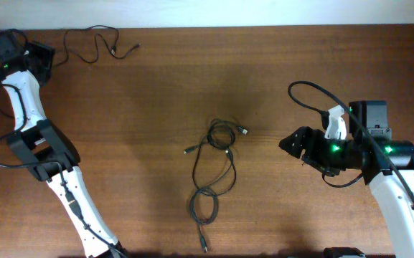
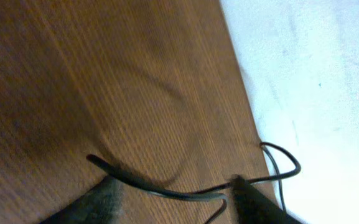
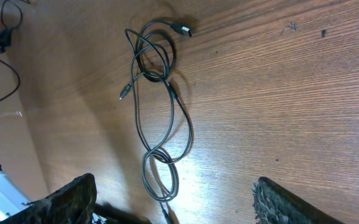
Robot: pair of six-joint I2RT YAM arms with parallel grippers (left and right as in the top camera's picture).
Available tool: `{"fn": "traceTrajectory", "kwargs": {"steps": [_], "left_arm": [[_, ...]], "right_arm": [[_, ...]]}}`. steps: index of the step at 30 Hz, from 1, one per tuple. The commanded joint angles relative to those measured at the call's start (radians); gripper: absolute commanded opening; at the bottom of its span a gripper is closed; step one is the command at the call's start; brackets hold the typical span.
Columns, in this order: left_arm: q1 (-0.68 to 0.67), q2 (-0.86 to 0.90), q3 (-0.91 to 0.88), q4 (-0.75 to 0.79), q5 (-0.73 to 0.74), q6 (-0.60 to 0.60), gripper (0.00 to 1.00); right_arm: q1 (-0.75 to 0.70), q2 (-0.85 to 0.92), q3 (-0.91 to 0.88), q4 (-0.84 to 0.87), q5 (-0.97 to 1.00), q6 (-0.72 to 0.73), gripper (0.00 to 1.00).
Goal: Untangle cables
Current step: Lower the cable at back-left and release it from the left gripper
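A loose tangle of thin black cables (image 1: 214, 161) lies mid-table, with loops at top and bottom and metal-tipped plugs sticking out; it also appears in the right wrist view (image 3: 160, 93). My right gripper (image 1: 287, 143) hovers to its right, open (image 3: 173, 183), holding nothing. One separate cable (image 1: 92, 44) lies at the table's far left edge. My left gripper (image 1: 46, 63) is at that cable's end. In the left wrist view the strand (image 2: 167, 190) crosses the gap between the fingers of the left gripper (image 2: 173, 183), which stand apart, and touches the right fingertip (image 2: 241, 186).
The table's far edge (image 1: 192, 27) runs just behind the separate cable, with a white surface (image 2: 316, 74) beyond it. The left arm (image 1: 34, 147) stretches along the table's left side. The right arm's own thick black cable (image 1: 314, 93) arcs above its wrist.
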Motion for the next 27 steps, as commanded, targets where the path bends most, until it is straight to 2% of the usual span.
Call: {"fn": "traceTrajectory", "kwargs": {"steps": [1,3,6,10,12,14,15,17,20,22,24,25,27], "left_arm": [[0.01,0.021,0.01,0.025,-0.051,-0.006,0.35],[0.017,0.021,0.01,0.026,-0.056,0.0,0.19],[0.031,0.021,0.01,0.034,-0.058,0.048,0.0],[0.069,0.018,0.036,0.055,-0.036,0.258,0.0],[0.095,0.014,0.066,0.056,0.009,0.269,0.0],[0.108,0.014,0.072,0.055,0.092,0.27,0.7],[0.108,0.014,0.072,0.047,0.102,0.273,0.81],[0.103,0.014,0.072,0.025,0.108,0.446,0.82],[0.086,0.014,0.072,-0.074,0.106,0.855,0.76],[0.085,0.014,0.072,-0.127,0.072,1.031,0.74],[0.085,0.014,0.072,-0.146,0.063,1.129,0.62],[0.084,0.014,0.072,-0.161,0.061,1.181,0.6],[0.084,0.015,0.072,-0.167,0.001,1.198,0.66]], "right_arm": [[0.006,0.0,0.005,-0.004,0.004,-0.013,0.81],[0.006,0.0,0.005,-0.006,0.004,-0.013,0.81],[0.006,0.0,0.005,-0.006,0.004,-0.013,0.81],[0.006,0.0,0.005,-0.01,0.005,-0.013,0.81],[0.006,0.0,0.005,-0.006,0.005,-0.013,0.81],[0.006,0.0,0.005,0.005,0.005,-0.013,0.81],[0.006,0.001,0.005,0.01,0.005,-0.013,0.81],[0.006,0.006,0.005,0.011,0.004,-0.013,0.81],[0.006,0.008,0.005,0.006,0.005,-0.013,0.81],[0.006,0.008,0.005,0.006,0.005,-0.013,0.81],[0.006,0.009,0.005,0.007,0.005,-0.013,0.81],[0.006,0.009,0.005,0.009,0.005,-0.013,0.81],[0.006,0.009,0.005,0.009,0.005,-0.013,0.81]]}}
